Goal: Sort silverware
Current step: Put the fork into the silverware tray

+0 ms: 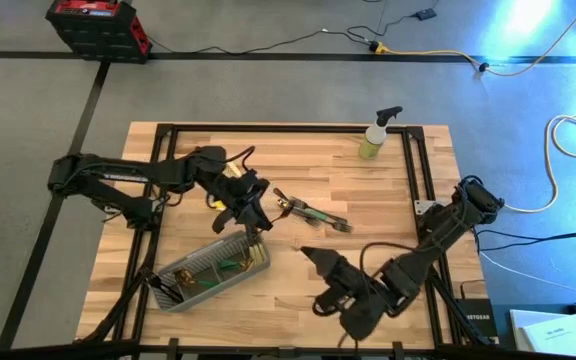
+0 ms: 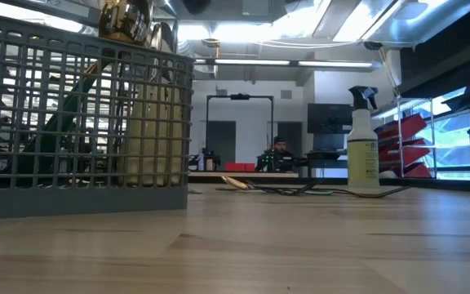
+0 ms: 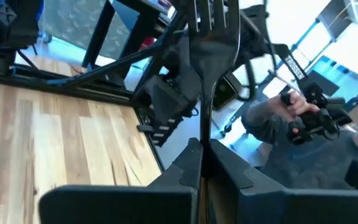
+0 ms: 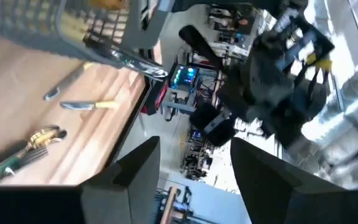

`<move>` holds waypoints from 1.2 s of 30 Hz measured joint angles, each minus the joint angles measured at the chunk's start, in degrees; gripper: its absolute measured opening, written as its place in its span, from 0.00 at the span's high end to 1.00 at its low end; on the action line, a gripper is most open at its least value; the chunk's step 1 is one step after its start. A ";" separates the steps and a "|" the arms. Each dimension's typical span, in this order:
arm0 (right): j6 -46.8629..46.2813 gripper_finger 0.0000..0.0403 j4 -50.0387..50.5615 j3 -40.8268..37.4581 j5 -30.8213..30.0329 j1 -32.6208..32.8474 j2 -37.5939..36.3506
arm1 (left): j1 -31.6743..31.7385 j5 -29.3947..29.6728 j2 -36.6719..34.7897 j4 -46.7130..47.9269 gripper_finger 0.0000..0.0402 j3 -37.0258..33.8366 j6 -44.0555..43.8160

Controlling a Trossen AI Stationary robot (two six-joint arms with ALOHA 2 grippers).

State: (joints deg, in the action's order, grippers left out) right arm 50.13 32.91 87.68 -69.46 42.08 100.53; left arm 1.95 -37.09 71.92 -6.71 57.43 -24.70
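My left gripper (image 1: 253,213) hovers above the table's middle, just beyond the caddy, shut on a fork (image 3: 211,37) whose tines stick out past the fingertips. The grey wire-mesh caddy (image 1: 210,268) stands near the front left with several pieces of silverware (image 2: 141,90) upright inside. More silverware lies loose on the table's middle: a small heap (image 1: 308,211) and two cream-handled knives. My right gripper (image 4: 194,146) hangs open to the right of the caddy (image 1: 316,272), holding nothing. My left gripper pinches the fork by its handle (image 3: 205,134) between its two shut fingers (image 3: 185,168). The fork lies along the fingers, head forward. It is carried almost level, clear of the table.
A yellow-green spray bottle (image 1: 378,133) stands at the table's far edge, right of middle. A black frame (image 1: 423,180) runs around the wooden top. In the room beyond the table a person (image 3: 303,118) holds a dark device.
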 joint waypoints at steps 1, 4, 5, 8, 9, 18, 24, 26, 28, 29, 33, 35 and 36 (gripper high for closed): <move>-2.06 0.56 0.06 0.00 -0.06 0.62 -0.01 | -1.01 1.17 -1.51 2.69 1.00 0.00 0.69; -8.03 0.56 0.79 0.00 0.06 2.15 -0.02 | -5.47 8.82 -6.81 10.44 1.00 0.00 3.18; -9.58 0.56 1.71 0.00 0.33 2.45 -0.02 | -7.23 12.37 -8.68 12.54 1.00 0.00 4.11; -14.10 0.56 4.49 0.00 0.89 2.74 -0.02 | -13.22 23.77 -14.14 17.60 1.00 0.00 5.10; -15.67 0.56 5.39 0.00 0.97 2.61 -0.02 | -15.36 27.84 -15.89 18.75 1.00 0.00 5.25; -24.58 0.56 7.03 0.00 3.02 1.67 -0.02 | -35.02 57.18 -25.84 27.29 1.00 -4.06 2.51; -28.48 0.56 3.94 0.00 3.13 0.72 -0.02 | -47.00 66.50 -26.06 26.76 1.00 -8.23 -5.58; -28.98 0.55 0.33 0.00 5.29 -0.59 -0.04 | -51.05 70.03 -25.68 26.73 1.00 -8.35 -7.03; -28.91 0.56 -2.68 0.00 9.83 -2.26 -0.04 | -55.24 72.98 -25.29 25.89 1.00 -8.35 -8.27; -28.94 0.56 -4.22 0.00 12.48 -3.19 -0.04 | -57.45 74.32 -25.03 25.37 1.00 -8.35 -8.41; -32.22 0.56 -11.97 0.00 23.49 -7.24 -0.04 | -65.84 82.36 -23.11 24.25 1.00 -8.31 -8.34; -34.52 0.56 -16.34 0.00 28.51 -9.25 -0.04 | -69.35 87.42 -21.58 24.23 1.00 -8.31 -7.73; -34.92 0.56 -18.79 0.00 31.07 -10.29 -0.04 | -70.89 89.91 -20.65 24.21 1.00 -8.31 -7.25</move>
State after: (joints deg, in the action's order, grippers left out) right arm 15.20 14.12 87.68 -38.39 31.78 100.49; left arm -68.94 52.82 51.27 17.50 49.12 -31.94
